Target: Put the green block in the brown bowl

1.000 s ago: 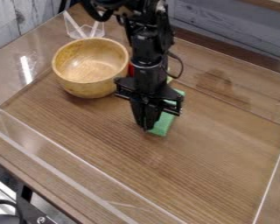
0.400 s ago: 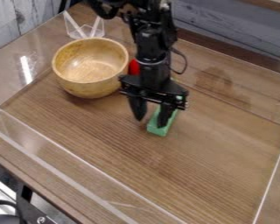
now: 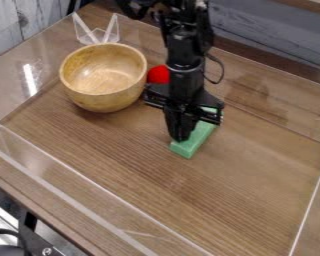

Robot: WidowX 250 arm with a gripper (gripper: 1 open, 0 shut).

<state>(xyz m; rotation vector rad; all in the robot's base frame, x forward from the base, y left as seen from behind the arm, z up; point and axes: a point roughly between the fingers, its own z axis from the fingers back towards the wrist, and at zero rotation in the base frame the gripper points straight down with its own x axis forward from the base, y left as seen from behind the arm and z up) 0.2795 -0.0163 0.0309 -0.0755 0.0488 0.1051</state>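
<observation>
Black pincer (image 3: 184, 132) narrowed, tips down on the green block (image 3: 192, 141), grip unclear.

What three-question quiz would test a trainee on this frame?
1. True or false: the green block lies inside the bowl.
2. What sits at the gripper? A) the block B) the bowl C) nothing
3. What colour is the ball beside the bowl?

Key: 1. False; the block lies on the table, and the bowl is empty. 2. A; the gripper points down over the block's upper end, though the grip itself cannot be told. 3. Red.
</observation>
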